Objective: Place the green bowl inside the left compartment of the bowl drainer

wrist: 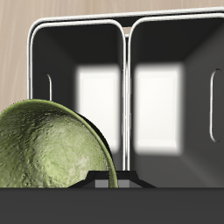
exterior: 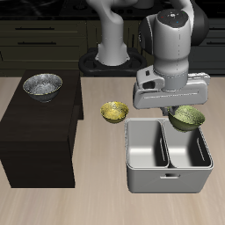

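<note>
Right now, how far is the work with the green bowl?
Picked up: the green bowl hangs in the jaws, off the table, above the back rim of the bowl drainer. In hand: carrying it over. Left: lower it into the left compartment, which shows nothing inside, then release.

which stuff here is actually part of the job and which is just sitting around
Part of the job:
- green bowl, tilted, up at the gripper, over the drainer's back rim
- bowl drainer
- its left compartment

Just sitting around:
- yellow bowl, on the table behind the drainer
- silver bowl, on the dark cabinet
</note>
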Controlling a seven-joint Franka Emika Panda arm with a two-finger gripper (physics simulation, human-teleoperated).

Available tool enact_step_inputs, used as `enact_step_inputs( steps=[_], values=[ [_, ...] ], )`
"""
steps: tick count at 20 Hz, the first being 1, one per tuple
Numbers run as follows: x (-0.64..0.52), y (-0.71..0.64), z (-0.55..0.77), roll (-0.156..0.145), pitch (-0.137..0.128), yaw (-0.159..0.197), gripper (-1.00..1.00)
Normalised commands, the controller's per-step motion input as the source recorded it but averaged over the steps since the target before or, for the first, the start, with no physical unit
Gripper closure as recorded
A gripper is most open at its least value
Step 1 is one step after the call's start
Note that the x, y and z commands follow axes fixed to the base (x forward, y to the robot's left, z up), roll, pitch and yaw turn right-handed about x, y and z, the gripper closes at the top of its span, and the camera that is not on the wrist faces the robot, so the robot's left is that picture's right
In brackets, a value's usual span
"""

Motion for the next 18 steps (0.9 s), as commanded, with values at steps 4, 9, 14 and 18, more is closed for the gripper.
enact_step_inputs(
  steps=[4,9,14,18],
  values=[
    [0.02,-0.02,-0.09,-0.016,0.011,0.035,1.00],
    [-0.04,0.02,-0.18,0.019,0.030,0.026,-1.00],
    [-0.02,-0.04,0.00,0.008,-0.002,0.001,-1.00],
    [-0.11,0.01,0.14,0.003,-0.023,0.007,-1.00]
  ],
)
